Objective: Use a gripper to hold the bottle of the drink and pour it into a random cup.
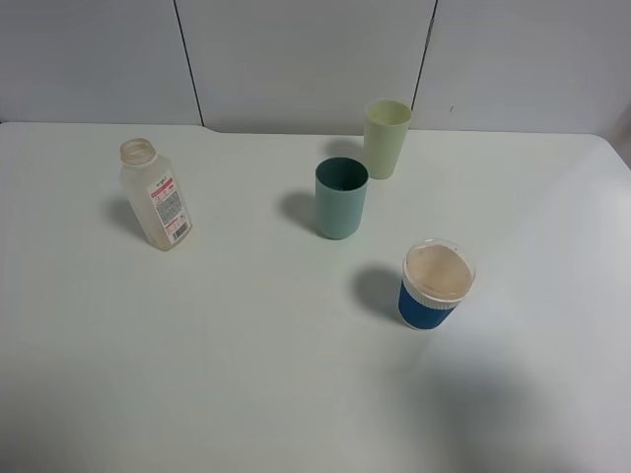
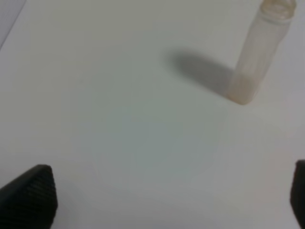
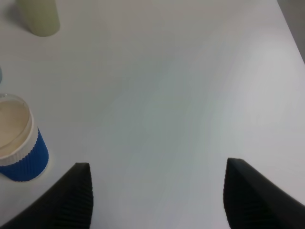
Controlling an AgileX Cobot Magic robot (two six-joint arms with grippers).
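Bottle of the drink, a small translucent plastic container with a wide open neck and a white-and-red label bearing a barcode, stands upright on the white table, toward the left side in the high view. It is free of any grip and casts a soft shadow on the surface beside it. The left wrist view shows the same bottle blurred and well ahead of the left gripper, whose two black ribbed fingertips sit at opposite edges of the frame, spread wide with only bare table between them.

Near the middle of the table stands the plain teal straight-sided tumbler, upright and open-mouthed. Just behind it, closer to the back wall, is a pale yellow-green tumbler; the two look near each other but apart. Farther forward and to the right sits a cup with a blue ribbed sleeve and a clear lid, well apart from the bottle.

From the right wrist view, the right gripper has its black ribbed fingers set wide apart, holding nothing. The blue-sleeved cup stands just beside one finger, and the yellow-green tumbler appears farther off.

Neither arm shows in the high view.
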